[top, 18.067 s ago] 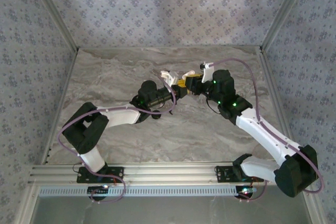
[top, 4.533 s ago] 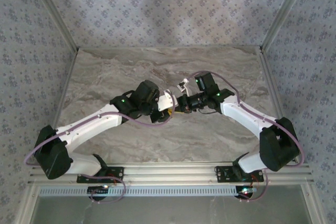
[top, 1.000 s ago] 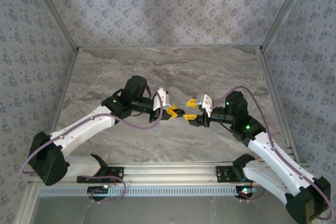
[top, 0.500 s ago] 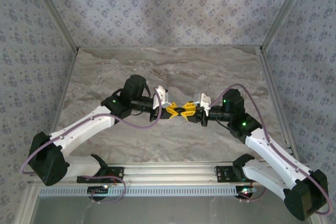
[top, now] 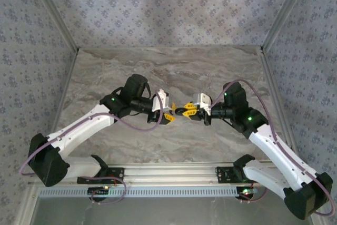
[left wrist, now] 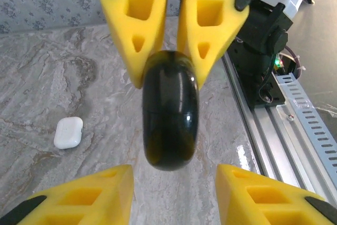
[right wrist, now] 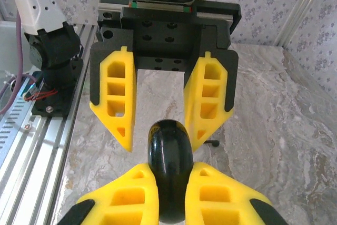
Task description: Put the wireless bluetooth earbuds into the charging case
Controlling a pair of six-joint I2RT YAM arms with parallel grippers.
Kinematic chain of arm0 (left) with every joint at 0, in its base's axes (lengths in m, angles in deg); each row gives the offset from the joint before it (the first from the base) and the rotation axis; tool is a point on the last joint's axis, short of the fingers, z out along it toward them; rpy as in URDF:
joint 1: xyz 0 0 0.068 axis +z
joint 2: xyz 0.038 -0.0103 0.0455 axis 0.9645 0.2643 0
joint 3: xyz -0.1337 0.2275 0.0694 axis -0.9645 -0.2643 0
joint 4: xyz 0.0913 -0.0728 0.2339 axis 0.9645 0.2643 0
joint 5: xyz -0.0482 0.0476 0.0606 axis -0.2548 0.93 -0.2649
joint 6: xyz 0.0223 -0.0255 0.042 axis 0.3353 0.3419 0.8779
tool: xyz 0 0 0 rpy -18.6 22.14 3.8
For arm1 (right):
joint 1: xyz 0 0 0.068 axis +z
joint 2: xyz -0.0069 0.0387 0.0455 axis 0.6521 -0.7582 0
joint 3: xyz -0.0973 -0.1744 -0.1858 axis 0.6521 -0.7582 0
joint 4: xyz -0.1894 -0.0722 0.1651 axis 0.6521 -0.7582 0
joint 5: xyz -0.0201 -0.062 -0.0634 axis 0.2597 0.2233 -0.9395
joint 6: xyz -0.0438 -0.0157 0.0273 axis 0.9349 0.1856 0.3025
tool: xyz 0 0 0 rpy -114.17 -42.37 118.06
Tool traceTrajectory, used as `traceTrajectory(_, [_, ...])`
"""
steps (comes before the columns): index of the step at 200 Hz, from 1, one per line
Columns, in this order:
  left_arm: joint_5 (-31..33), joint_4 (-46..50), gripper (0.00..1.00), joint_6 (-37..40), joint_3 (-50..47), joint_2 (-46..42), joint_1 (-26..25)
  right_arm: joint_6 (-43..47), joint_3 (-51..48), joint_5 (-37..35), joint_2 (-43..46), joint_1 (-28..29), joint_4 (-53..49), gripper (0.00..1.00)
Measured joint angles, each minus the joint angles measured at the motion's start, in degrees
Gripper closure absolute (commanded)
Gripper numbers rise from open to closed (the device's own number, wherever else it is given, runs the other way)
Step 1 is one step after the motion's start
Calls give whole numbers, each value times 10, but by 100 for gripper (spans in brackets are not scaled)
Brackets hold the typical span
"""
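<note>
Right wrist, charging case [right wrist: 169,148] clenched in right gripper [right wrist: 171,168]; left gripper [right wrist: 160,143] released, seemingly flanking it

Bright, even light; glare streaks on the glossy charging case [left wrist: 170,125].

The two pincers meet tip to tip near the middle of the counter [top: 131,67]. The charging case [top: 180,111] sits between them, with the left pincer [top: 170,111] at its 9 o'clock and the right pincer [top: 187,111] at its 3 o'clock. The right pincer's fingers clamp the case from both sides, and part of it sticks out past their tips. The left pincer's fingers stand spread to either side of that free end, apart from it. In the left wrist view, a second case [left wrist: 68,132] lies on the counter at 8 o'clock of the held one, well apart.
</note>
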Motion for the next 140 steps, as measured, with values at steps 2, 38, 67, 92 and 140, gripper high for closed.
traceTrajectory(2, [0, 2, 56, 2, 1, 0, 0, 2, 1, 0, -1, 0, -2, 88])
traceTrajectory(38, [5, 16, 56, 16, 2, 1, -5, 23, 7, 0, -31, 10, -24, 88])
traceTrajectory(67, [6, 18, 58, 16, 2, 1, -7, 26, 9, 0, -47, 19, -28, 88])
traceTrajectory(92, [8, 18, 61, 16, 2, 1, -7, 26, 9, 0, -48, 21, -26, 88])
traceTrajectory(140, [11, 18, 64, 18, 2, 9, -7, 26, 9, 0, -48, 22, -21, 88])
